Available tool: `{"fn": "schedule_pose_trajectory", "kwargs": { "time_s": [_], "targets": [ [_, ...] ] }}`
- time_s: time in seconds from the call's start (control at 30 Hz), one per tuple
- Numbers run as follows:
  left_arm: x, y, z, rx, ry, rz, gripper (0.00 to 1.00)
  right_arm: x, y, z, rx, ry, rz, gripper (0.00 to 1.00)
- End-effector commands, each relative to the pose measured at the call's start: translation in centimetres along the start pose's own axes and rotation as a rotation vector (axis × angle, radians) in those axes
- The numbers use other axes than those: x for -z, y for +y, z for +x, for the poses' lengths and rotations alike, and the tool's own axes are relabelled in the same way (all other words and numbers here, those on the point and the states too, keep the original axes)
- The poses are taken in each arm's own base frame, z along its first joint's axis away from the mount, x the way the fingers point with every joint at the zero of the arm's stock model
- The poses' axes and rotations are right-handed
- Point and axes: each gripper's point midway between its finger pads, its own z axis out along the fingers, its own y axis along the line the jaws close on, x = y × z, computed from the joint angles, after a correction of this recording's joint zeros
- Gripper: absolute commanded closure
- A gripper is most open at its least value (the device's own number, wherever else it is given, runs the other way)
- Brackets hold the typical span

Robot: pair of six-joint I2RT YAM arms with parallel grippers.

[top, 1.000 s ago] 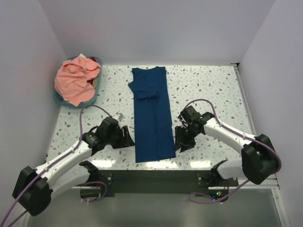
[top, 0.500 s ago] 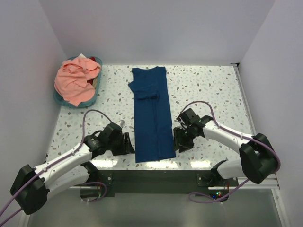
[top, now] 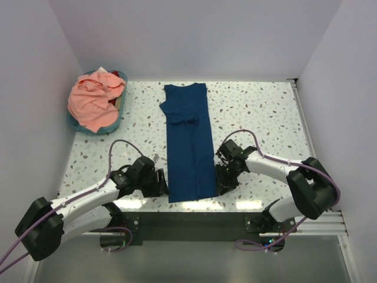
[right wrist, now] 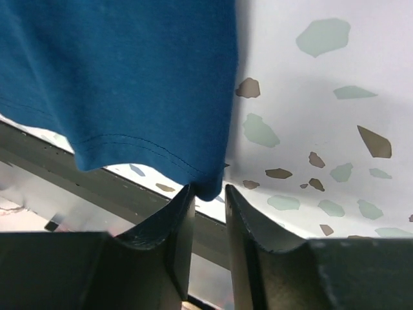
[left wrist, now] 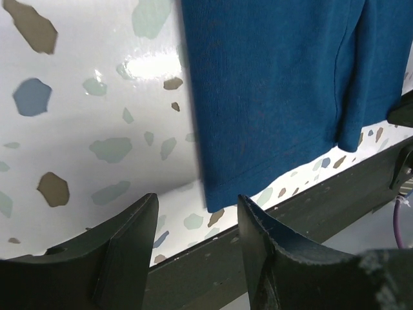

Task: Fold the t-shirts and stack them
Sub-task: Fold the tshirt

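A navy blue t-shirt (top: 188,141) lies folded into a long narrow strip down the middle of the table. My left gripper (top: 162,181) sits low beside its near left corner. In the left wrist view the left gripper (left wrist: 197,200) is open, and the hem of the navy t-shirt (left wrist: 277,84) lies just ahead of the gap. My right gripper (top: 222,180) is at the near right corner. Its jaws (right wrist: 208,188) stand narrow but still apart, with the hem corner of the navy t-shirt (right wrist: 129,77) between the tips. A salmon-pink t-shirt (top: 94,100) is heaped in the basket.
A round teal basket (top: 73,125) stands at the back left corner of the speckled table (top: 259,112). A dark metal rail (top: 188,218) runs along the table's near edge, just below both grippers. White walls close in the sides and back.
Both grippers have moved lower and nearer to the navy t-shirt's near corners. The right jaws have narrowed around the hem corner. The shirt has not shifted.
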Motion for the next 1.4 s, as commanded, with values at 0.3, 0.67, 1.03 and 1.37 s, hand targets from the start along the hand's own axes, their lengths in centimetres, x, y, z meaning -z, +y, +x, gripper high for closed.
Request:
{"fn": "schedule_pose_trajectory", "kwargs": {
  "time_s": [0.3,0.67,1.03,1.37],
  "targets": [
    [-1.6,-2.6,2.2,-0.010,0.068,0.089,0.44,-1.1,0.3,0.7,0.018,0.047,-0.045,0.85],
    [-1.7,-0.9,3.0,-0.023,0.065,-0.092,0.60,-0.3,1.0,-0.1,0.025,0.015,-0.054,0.86],
    [-2.3,-1.5,1.5,-0.084,0.005,-0.098,0.88,0.3,1.7,-0.6,0.047,-0.006,-0.072,0.96],
    [-1.7,-1.0,1.1,-0.116,-0.010,-0.136,1.00,1.3,1.7,0.2,0.047,0.014,-0.063,1.00]
  ]
}}
